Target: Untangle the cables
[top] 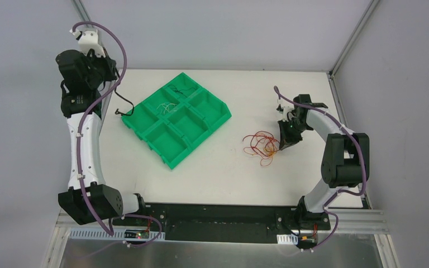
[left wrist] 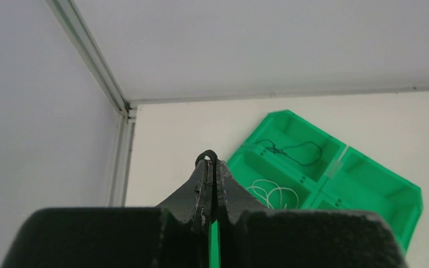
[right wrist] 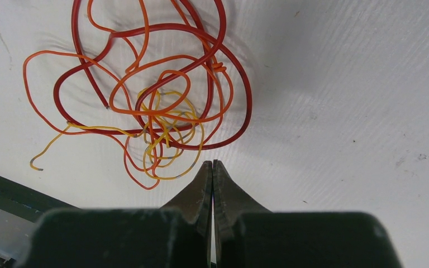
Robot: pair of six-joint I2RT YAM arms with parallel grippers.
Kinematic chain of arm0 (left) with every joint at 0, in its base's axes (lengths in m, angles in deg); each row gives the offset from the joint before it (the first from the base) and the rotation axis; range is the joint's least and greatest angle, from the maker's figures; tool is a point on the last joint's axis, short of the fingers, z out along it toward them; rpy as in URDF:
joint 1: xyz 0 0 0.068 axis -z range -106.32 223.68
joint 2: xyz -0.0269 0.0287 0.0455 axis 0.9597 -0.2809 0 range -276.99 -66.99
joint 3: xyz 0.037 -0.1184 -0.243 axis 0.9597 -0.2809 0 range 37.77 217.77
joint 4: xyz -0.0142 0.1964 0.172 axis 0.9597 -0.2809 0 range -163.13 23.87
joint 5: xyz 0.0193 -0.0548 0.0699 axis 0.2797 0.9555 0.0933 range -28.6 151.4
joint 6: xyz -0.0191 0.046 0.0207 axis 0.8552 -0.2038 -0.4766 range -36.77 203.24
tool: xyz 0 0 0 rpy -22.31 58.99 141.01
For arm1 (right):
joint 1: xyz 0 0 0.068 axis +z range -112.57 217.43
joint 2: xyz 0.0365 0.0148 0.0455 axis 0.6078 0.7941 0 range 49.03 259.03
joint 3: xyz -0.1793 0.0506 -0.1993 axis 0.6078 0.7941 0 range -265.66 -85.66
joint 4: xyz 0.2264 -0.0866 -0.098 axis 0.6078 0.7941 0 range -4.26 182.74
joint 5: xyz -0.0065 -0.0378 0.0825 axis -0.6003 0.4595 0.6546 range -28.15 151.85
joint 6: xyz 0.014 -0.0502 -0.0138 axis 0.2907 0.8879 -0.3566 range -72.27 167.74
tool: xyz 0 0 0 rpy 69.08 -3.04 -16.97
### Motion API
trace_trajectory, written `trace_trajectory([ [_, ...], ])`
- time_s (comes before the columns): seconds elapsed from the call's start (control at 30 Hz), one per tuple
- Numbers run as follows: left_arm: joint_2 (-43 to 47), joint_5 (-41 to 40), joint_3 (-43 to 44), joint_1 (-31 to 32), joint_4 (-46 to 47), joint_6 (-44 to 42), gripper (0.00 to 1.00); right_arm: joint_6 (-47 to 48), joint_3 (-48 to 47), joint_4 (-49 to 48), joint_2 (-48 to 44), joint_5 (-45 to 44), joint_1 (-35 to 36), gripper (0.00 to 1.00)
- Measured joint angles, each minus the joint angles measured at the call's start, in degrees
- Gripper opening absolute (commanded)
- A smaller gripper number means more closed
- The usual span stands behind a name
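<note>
Loose tangle [top: 261, 146] [right wrist: 151, 106] of red, orange and yellow cables, lying flat on the white table [top: 218, 178] [right wrist: 341, 84], right of centre and well apart from the green tray [top: 215, 117] [left wrist: 391, 192]. Thick red loops outermost, thinner orange strands woven through them, fine yellow strands bunched at the middle, one yellow end trailing free. Right gripper [top: 286, 144] [right wrist: 212, 165] just beside the tangle on its right, low over the table, fingers pressed together with nothing between them, tips just short of the nearest yellow loop. Within the tray, white cables [top: 165, 107] [left wrist: 273, 194] coiled in one compartment and a black cable [top: 181, 89] [left wrist: 290, 151] in the adjoining compartment at the far corner. Left gripper [top: 110, 73] [left wrist: 208, 167] raised near the table's far left corner, clenched on a black wire [top: 118, 106] [left wrist: 206, 154] looped over its fingertips and dangling toward the tray's left corner; contact with the tray not discernible.
</note>
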Motion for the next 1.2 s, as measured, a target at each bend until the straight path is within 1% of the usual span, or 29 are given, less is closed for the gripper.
trace_trajectory([
  [0.13,0.3,5.4,-3.4,0.0,0.0,1.4,0.00,0.0,0.0,0.1,0.0,0.0,-0.1,0.00],
  [0.3,1.2,9.0,-1.3,0.0,0.2,4.0,0.00,0.0,0.0,0.1,0.0,0.2,-0.2,0.00],
  [0.47,1.9,9.3,4.4,0.0,0.6,5.0,0.00,-0.2,-0.1,0.1,0.4,0.5,-0.3,0.00],
  [0.57,3.1,9.5,5.6,0.0,0.9,5.2,0.00,-0.2,-0.1,0.2,0.7,0.6,-0.3,0.00],
  [0.87,4.1,10.5,5.4,0.0,0.1,6.0,0.00,-0.2,-0.1,0.3,0.7,0.7,-0.4,0.00],
  [1.07,4.8,10.6,2.2,0.0,-1.2,6.0,0.00,-0.2,-0.1,0.3,0.7,0.8,-0.5,0.00],
  [1.2,4.1,10.6,3.6,0.0,-2.7,6.0,0.00,-0.2,-0.1,0.3,0.8,0.9,-0.5,0.00],
])
